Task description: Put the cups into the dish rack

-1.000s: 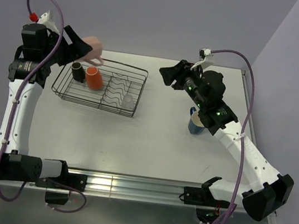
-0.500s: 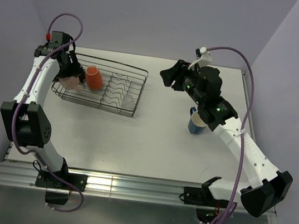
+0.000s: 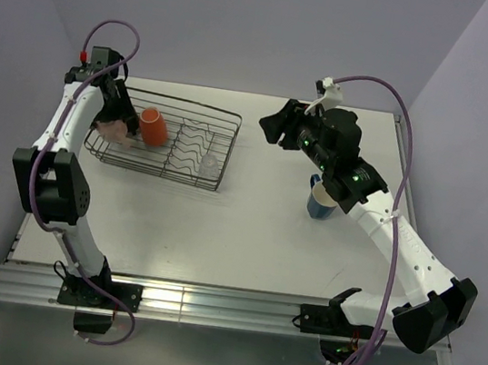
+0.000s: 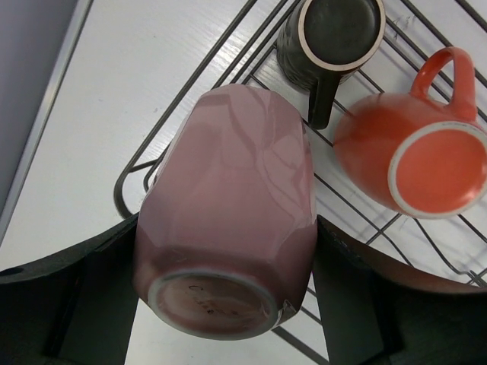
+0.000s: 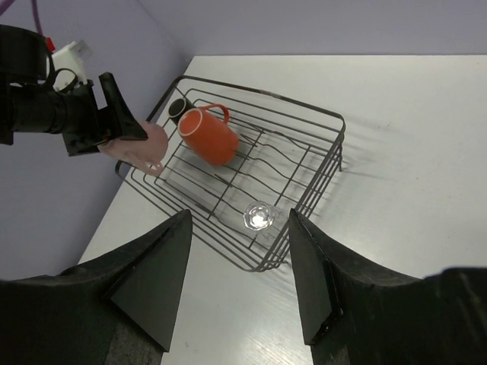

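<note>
1. The left fingers [image 3: 116, 119] are clamped on the sides of the pink mug [image 4: 228, 220]. Its base faces the wrist and its mouth points down at the left-end corner of the dish rack [image 3: 227, 157]. Makes sense to me: mouth-down lets it drain, and grabbing the body keeps the handle out of the way. I can't tell whether it's on the wires yet or just above them.

2. It's going in right beside the dark brown mug [image 4: 335, 38] and the orange mug [image 4: 396, 152], both already in the rack at that end. Both look bottoms-up or close to it. I'd guess the plan is to pack that end tight.

3. The glass tumbler [image 5: 259, 217] sits in the near right corner of the rack, past the dividers. The blue mug [image 3: 320, 201] is out on the worktop [image 3: 218, 234], well apart from the rack and just beside the right arm. Looks like the last one left to load.

4. The right fingers [image 3: 269, 124] are spread and holding nothing. They hang over the worktop to the right of the rack, pointing toward it. Probably just keeping clear while the left side finishes.

5. Compared with a second ago, the left arm was up high with the pink mug above the rack's far left corner, and now it's down at the rack. It has hardly budged over the last half second. The right arm, the blue mug and the cups already racked look unchanged.
</note>
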Controlling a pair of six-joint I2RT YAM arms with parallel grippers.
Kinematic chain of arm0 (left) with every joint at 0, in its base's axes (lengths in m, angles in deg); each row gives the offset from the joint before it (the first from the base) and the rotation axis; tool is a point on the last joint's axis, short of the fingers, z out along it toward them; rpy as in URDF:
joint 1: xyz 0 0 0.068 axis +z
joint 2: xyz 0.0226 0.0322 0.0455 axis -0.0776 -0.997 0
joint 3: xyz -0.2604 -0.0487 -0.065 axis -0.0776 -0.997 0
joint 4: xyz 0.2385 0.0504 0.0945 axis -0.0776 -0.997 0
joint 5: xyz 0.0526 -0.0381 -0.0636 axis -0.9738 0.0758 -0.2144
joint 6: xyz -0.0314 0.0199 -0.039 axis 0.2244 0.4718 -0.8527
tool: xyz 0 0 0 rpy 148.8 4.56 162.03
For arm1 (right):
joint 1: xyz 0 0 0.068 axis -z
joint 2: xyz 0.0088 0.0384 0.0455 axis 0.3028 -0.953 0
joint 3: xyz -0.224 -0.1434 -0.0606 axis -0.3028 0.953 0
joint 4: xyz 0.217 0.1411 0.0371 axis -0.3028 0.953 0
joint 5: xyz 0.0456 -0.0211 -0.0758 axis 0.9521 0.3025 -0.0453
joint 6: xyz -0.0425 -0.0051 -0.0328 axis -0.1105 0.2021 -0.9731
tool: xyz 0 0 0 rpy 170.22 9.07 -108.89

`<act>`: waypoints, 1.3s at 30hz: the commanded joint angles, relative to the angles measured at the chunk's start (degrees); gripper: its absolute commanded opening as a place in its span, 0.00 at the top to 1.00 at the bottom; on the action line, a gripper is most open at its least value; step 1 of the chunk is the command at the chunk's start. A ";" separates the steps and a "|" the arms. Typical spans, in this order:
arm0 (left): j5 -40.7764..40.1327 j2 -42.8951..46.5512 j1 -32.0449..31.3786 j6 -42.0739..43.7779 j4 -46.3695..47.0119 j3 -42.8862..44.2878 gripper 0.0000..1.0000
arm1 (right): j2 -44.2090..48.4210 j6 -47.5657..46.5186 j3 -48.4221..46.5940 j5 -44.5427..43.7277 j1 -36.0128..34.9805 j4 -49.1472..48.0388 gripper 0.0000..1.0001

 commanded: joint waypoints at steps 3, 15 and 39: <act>-0.63 -1.39 -0.08 -0.41 3.00 5.03 1.00 | 0.89 -1.70 0.04 0.26 0.39 -0.53 0.39; 1.83 -7.19 -0.08 -1.02 6.16 2.75 1.00 | 0.80 -2.66 -0.13 0.35 0.39 1.14 0.38; 0.51 -10.97 -0.08 -1.90 5.63 1.87 0.51 | -0.70 -3.63 -0.57 -0.53 0.39 3.51 0.38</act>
